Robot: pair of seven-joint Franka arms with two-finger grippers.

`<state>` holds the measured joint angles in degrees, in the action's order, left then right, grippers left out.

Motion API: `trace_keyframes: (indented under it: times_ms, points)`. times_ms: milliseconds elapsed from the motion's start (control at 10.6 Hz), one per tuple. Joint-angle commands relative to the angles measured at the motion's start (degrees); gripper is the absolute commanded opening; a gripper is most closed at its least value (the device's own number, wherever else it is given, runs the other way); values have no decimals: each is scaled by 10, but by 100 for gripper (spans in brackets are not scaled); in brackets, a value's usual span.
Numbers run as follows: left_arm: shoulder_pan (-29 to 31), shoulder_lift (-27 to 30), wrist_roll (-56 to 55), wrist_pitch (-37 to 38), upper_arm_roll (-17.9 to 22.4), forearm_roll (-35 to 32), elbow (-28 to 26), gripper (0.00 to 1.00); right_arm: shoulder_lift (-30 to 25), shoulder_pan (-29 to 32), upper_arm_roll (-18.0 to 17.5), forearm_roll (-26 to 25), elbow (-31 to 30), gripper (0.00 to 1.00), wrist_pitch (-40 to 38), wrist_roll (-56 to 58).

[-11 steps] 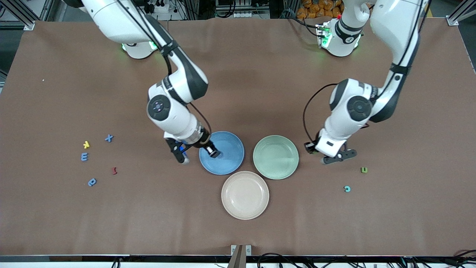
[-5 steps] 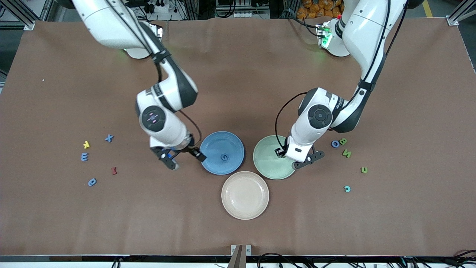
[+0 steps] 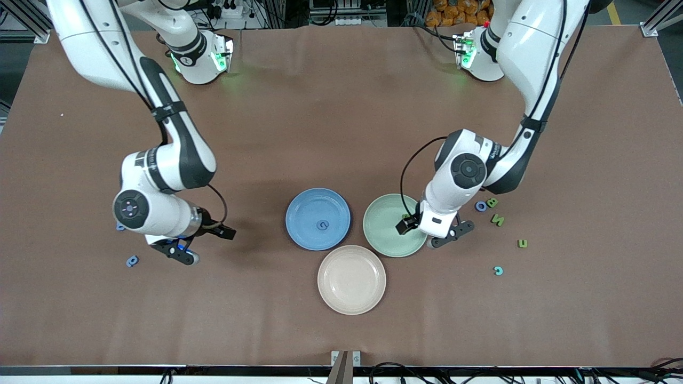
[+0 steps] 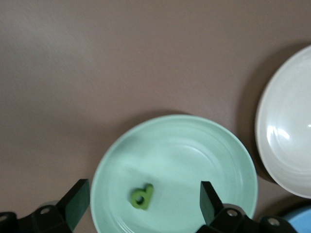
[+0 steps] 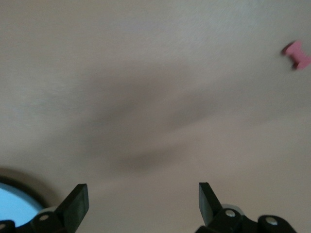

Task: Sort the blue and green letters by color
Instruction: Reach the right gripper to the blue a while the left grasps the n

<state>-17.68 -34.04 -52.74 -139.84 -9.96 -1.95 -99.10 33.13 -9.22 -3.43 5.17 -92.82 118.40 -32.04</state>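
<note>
A blue letter (image 3: pixel 322 225) lies in the blue plate (image 3: pixel 307 208). A green letter (image 4: pixel 141 196) lies in the green plate (image 4: pixel 194 155), loose below the open fingers of my left gripper (image 4: pixel 144 203). In the front view my left gripper (image 3: pixel 431 230) hangs over the green plate (image 3: pixel 387 237), at its edge toward the left arm's end. Green letters (image 3: pixel 497 219) and a blue one (image 3: pixel 481 206) lie beside it. My right gripper (image 3: pixel 204 245) is open and empty over bare table near a blue letter (image 3: pixel 132 261). In its own view the right gripper (image 5: pixel 142 204) holds nothing.
A beige plate (image 3: pixel 351 279) sits nearer the front camera than the two coloured plates. A green letter (image 3: pixel 522 243) and a teal one (image 3: pixel 498 270) lie toward the left arm's end. A red letter (image 5: pixel 297 55) shows in the right wrist view.
My right gripper opened, left the blue letter in the blue plate and swung toward the right arm's end. My left gripper came over the green plate and opened, releasing the green letter.
</note>
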Motion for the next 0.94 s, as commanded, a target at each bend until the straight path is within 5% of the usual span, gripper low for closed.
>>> trace_keyframes:
  times_ms: [0,282,846]
  points:
    - [53,26,89,11,-2,-24,-28,100,-3,74,-8,-23,-8,100,-17,178]
    - [132,28,256,11,-7,-25,-44,100,6,133,-9,-147,-3,100,9,284]
    - [272,14,575,8,-8,-25,-51,100,58,178,-9,-154,41,100,58,660]
